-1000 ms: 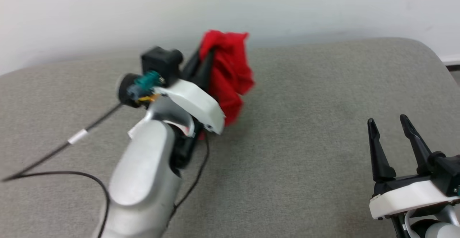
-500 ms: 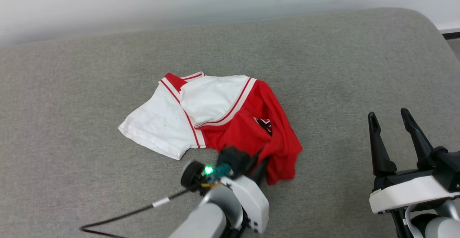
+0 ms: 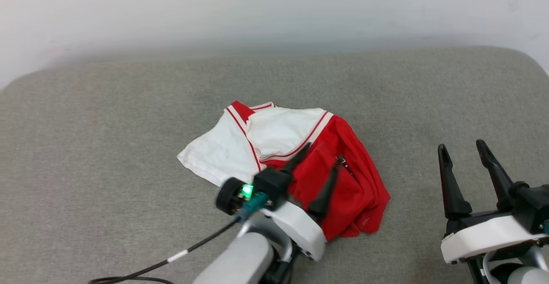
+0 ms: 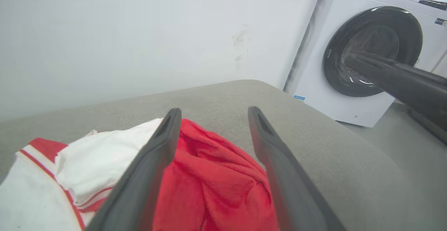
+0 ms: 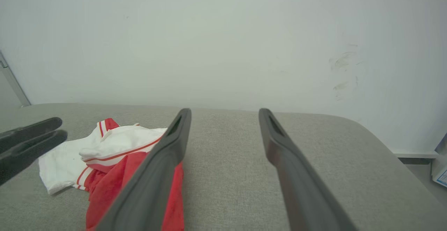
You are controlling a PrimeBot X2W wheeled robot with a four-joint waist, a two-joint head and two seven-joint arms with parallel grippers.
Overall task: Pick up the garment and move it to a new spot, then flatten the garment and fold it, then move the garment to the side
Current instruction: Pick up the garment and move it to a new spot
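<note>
The shirt [image 3: 279,134] is lying bunched, white sleeves over red body, w/ grey cushion [image 3: 107,146] under it. L gripper [image 3: 324,153] is hanging wide open over the shirt's red part, holding nothing. R gripper [image 3: 461,144] is waiting wide open, well to the shirt's right. Risk: pinching several layers at once, so flattening is prob. just dragging the heap.

Cloth on cloth
Soft matt red-and-white knit shirt [image 3: 364,189]; rough grey woven cushion [image 3: 107,146]; glossy dark washer door [image 4: 377,35].
</note>
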